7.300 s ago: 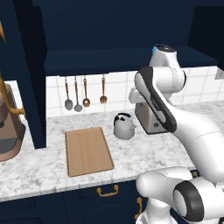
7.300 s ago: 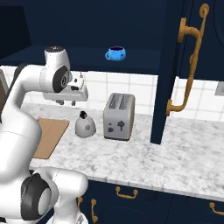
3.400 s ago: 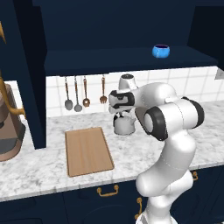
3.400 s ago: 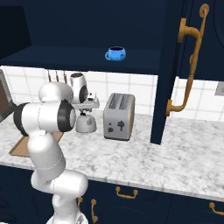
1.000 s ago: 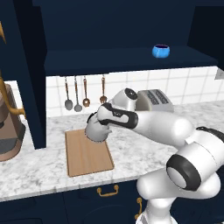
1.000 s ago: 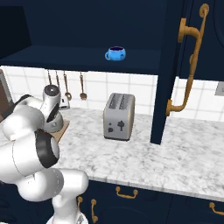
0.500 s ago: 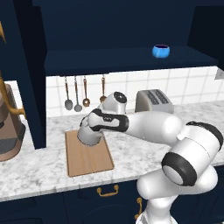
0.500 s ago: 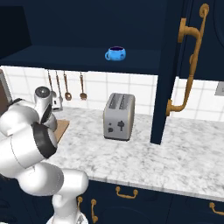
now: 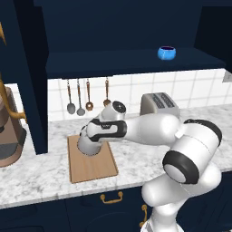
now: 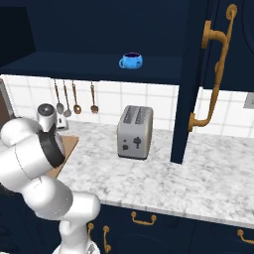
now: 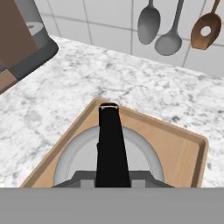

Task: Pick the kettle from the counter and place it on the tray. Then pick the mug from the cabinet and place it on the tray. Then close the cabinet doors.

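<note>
The grey kettle (image 9: 87, 146) sits low over the back half of the wooden tray (image 9: 96, 167); I cannot tell whether it touches the board. My gripper (image 9: 94, 135) is shut on the kettle's black arched handle (image 11: 110, 144), which runs up between the jaws in the hand view, with the grey dome (image 11: 78, 153) and the tray (image 11: 179, 151) below. The blue mug (image 9: 166, 52) (image 10: 131, 61) stands on the shelf of the open navy cabinet (image 9: 127, 63). One cabinet door (image 10: 196, 74) with its gold handle stands open at the right.
A silver toaster (image 9: 157, 103) (image 10: 135, 131) stands on the marbled counter (image 10: 198, 168) right of the tray. Spoons and a spatula (image 9: 80, 97) hang on the tiled wall behind. A brown coffee machine (image 9: 9, 131) stands at the far left, beside another open door (image 9: 38, 90).
The arm has carried the kettle left and downward, from above the tray's right back corner to low over its back half. The grip is unchanged.
</note>
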You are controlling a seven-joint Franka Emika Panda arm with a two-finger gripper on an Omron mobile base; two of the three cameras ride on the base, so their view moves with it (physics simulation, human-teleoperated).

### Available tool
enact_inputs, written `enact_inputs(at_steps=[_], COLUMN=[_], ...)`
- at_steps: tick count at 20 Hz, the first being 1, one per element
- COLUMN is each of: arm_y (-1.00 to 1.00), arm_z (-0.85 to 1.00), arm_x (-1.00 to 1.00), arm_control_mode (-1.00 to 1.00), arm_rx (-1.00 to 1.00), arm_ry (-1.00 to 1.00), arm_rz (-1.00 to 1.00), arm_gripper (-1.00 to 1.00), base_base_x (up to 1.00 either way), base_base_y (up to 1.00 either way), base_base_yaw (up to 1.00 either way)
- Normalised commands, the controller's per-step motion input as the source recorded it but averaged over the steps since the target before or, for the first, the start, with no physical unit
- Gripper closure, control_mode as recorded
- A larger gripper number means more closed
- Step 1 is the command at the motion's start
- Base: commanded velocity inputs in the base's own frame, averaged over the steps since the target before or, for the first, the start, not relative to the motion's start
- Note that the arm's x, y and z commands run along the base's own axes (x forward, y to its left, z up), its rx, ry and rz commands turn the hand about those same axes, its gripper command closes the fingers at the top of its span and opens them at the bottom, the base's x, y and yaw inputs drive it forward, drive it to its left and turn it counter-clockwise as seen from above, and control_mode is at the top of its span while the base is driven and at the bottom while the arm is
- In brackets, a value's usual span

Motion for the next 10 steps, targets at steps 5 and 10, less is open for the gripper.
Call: enact_inputs(at_steps=[5, 10], arm_y=[0.02, 0.00], arm_z=[-0.17, -0.11], arm_x=[0.00, 0.00], arm_control_mode=[-1.00, -1.00], arm_rx=[0.00, 0.00], arm_ry=[0.00, 0.00], arm_rz=[0.00, 0.00], arm_gripper=[-1.00, -1.00], base_base_x=[0.00, 0.00], base_base_y=[0.00, 0.00], base_base_yaw=[0.00, 0.00])
